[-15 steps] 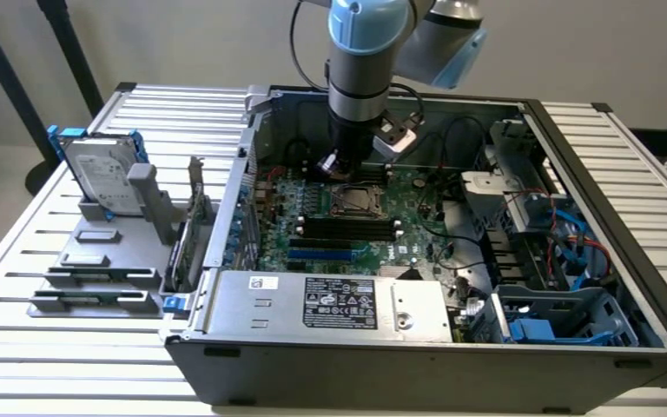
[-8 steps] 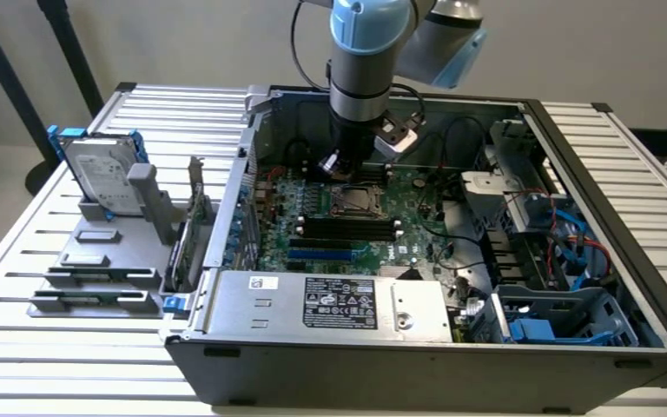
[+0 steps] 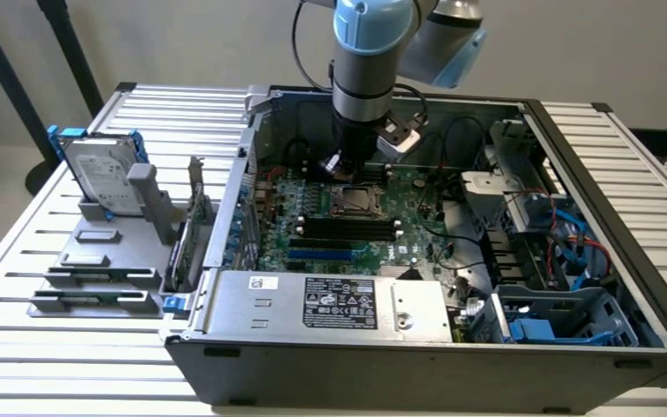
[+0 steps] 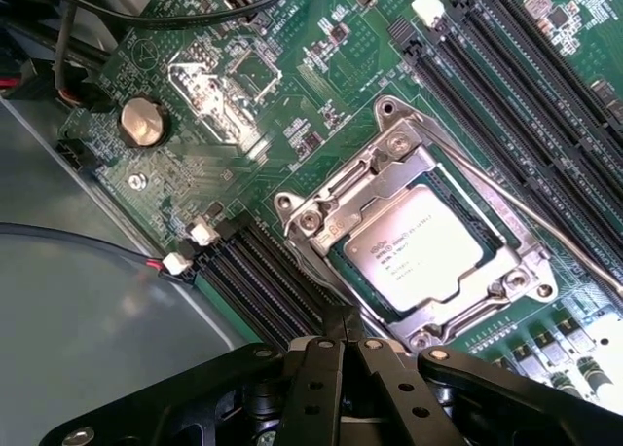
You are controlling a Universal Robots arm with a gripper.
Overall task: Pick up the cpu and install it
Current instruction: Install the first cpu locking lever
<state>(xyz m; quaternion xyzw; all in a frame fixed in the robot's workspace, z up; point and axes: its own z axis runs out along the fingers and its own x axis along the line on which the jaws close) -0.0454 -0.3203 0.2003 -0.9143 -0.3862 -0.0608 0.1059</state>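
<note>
While the arm [image 3: 371,61] is hung over the open computer case [image 3: 426,347], its gripper [image 4: 343,321] is seen low above the motherboard [image 3: 357,221], fingers brought together with nothing clamped between them. The cpu [image 4: 423,256] is found already seated in its socket [image 4: 428,241], silver top up, printed text visible, framed by the metal retention bracket, which is laid around its edges. The closed fingertips are placed just beside one corner of the socket frame, near the end of the black slots [image 4: 258,280]; contact with the board cannot be judged. A thin metal lever [image 4: 506,198] is seen running along one side of the socket. A round coin battery [image 4: 142,122] is set on the green board well apart from the socket, and long memory slots [image 4: 506,66] are lined up on the socket's far side. From the exterior view, the socket [image 3: 354,198] is seen directly under the gripper [image 3: 340,165], near the middle of the board. A grey power supply [image 3: 327,304] with a label is fitted along the case's near edge. On the exterior view's left, outside the case, a silver hard drive [image 3: 96,169] with blue frame is stood upright in a grey holder [image 3: 108,252] on the slatted table [image 3: 32,347].
</note>
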